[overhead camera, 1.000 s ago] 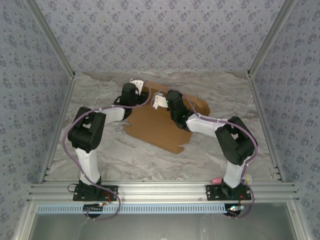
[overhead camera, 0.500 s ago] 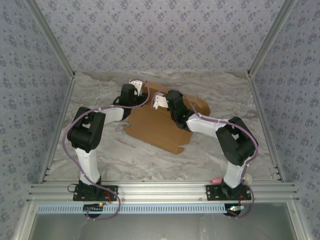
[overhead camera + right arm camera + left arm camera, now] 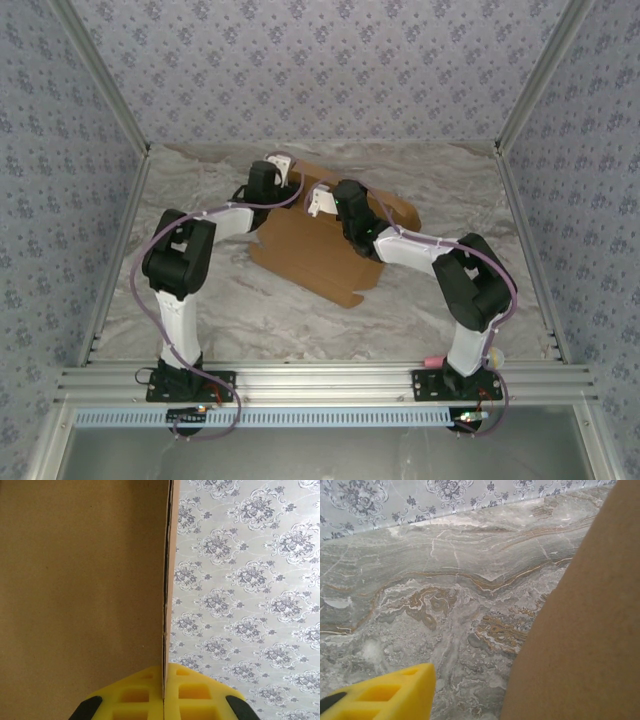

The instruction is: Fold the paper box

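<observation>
- Since the earlier top view, the left arm had swung its wrist up-frame. That carried the left gripper (image 3: 277, 166) toward the upper-left corner of the paper box (image 3: 318, 255). The right arm and the sheet had barely shifted.
- The right gripper (image 3: 164, 675) had its yellow pads pressed together on a thin cardboard edge. This was a raised flap of the box running straight up the middle of the wrist frame, brown face at left, patterned wall at right.
- One yellow finger (image 3: 390, 695) of the left gripper showed at the lower left of its wrist frame, with brown cardboard filling the right side. Those jaws were spread, not yet closed on the cardboard.
- The box lay as a mostly flat brown sheet in the centre of the marble table (image 3: 200, 300), between the two wrists.
- The right pinch seemed to sit at the very rim, so a tug could slip it off and drop the flap.
- A push from the left while the right held might skid the sheet on the smooth table, or crease it away from its score line.
- The left gripper's other finger was cut off or behind the cardboard.
- Both arms covered the upper part of the sheet in the top view, so the slits and folds there were unreadable.
- A small pink object (image 3: 433, 360) by the right base was too small to identify.
</observation>
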### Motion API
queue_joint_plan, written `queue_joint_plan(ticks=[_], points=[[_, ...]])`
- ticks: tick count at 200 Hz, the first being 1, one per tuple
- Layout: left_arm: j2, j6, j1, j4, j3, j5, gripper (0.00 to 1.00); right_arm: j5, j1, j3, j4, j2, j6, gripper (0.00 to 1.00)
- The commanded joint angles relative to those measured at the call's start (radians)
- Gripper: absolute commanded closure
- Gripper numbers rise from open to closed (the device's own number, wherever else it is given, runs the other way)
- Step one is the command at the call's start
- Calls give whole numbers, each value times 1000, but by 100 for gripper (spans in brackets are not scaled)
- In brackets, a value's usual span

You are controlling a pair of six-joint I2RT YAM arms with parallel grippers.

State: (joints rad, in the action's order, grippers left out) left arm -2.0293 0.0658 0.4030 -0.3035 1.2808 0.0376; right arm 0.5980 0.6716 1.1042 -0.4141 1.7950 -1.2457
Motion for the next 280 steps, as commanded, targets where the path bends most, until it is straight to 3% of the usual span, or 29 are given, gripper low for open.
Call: queue_joint_plan(ticks=[1,61,128,170,203,237,280], points=[[-33,38,-6,37,40,69,52,-12,3,6,106,-9,13,100],[-34,186,26,21,32,251,73,-1,11,18,126,-11,39,100],[-21,313,66,27,39,415,86,14,37,29,161,-21,88,100],[-33,323,84,54,68,494,93,13,41,36,187,-25,112,100],[-38,316,88,36,59,488,93,9,35,44,210,-25,127,100],[-12,228,92,-76,11,361,90,7,23,55,230,-27,133,100],[34,148,83,-98,-24,245,65,1,8,68,251,-25,138,100]])
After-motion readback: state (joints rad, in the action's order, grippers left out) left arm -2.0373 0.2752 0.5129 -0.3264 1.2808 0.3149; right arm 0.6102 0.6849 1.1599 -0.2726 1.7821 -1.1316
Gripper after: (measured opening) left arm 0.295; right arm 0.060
